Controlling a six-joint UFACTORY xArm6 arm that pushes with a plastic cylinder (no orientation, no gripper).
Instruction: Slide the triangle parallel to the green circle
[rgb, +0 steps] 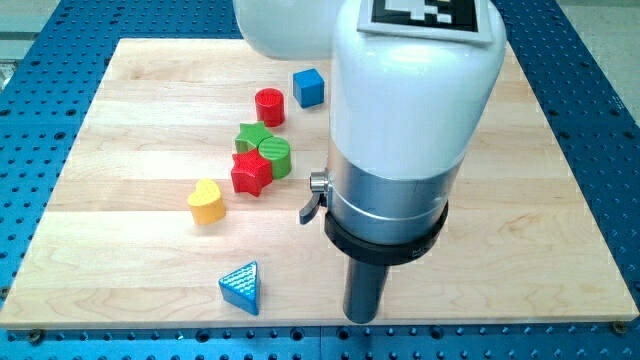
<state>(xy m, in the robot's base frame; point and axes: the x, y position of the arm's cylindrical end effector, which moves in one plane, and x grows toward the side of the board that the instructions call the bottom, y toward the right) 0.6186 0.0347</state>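
Wooden board (150, 120), top edge arm-hidden

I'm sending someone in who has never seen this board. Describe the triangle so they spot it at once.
Start from the wooden board and go to its bottom edge in the view, left of my tip. The blue triangle lies there alone, below the yellow heart. It is the only three-cornered block, lighter and ridged compared with the blue cube near the top.
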